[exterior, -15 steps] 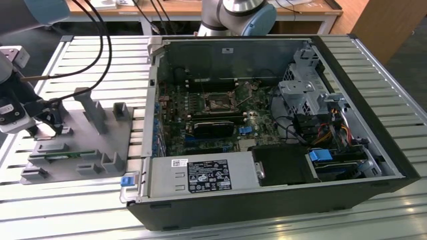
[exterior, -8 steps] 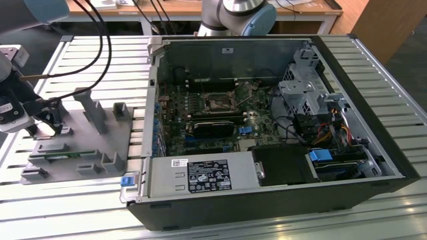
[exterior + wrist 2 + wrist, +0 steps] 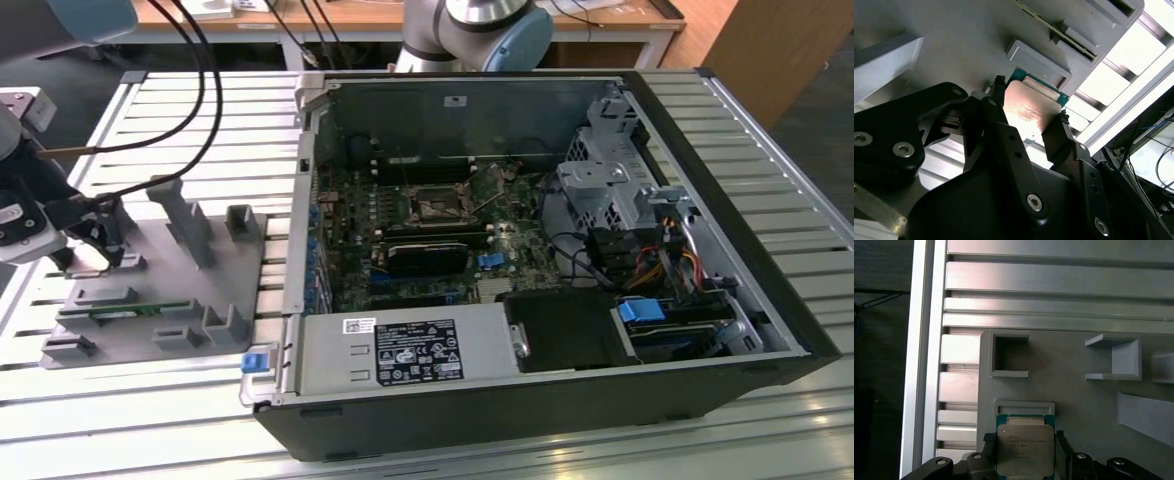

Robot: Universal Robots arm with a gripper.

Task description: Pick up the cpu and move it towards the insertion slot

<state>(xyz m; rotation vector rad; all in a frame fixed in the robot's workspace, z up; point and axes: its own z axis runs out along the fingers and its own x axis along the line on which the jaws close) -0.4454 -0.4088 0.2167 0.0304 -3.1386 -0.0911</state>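
Pick-up step: end effector [image 3: 1030, 100] clenched on the cpu [image 3: 1021, 450] by opposite edges, chip lifted clear of grey fixture [image 3: 1079, 405], well apart from the insertion slot [image 3: 437, 205]; level, straight carry judged necessary.

cpu [image 3: 1025, 450]: silvery metal lid, brushed and dull, catching a pinkish glare in the second wrist view; matt green board at the rim
gripper [image 3: 1024, 440]: smooth black plastic with a slight gloss
screws [image 3: 1034, 202]: bright metal, set in the black fingers
fixture [image 3: 1079, 405]: grey plastic, matt and even
table [image 3: 1054, 277]: bare ribbed metal slats, satin, glaring white where light hits
computer case [image 3: 747, 300]: matt black shell, grey sheet metal inside
insertion slot [image 3: 437, 205]: silvery metal frame around a dark centre
memory stick [image 3: 120, 312]: green board, matt
cables [image 3: 200, 80]: smooth black jackets
desk [image 3: 400, 15]: wood-coloured top, smooth
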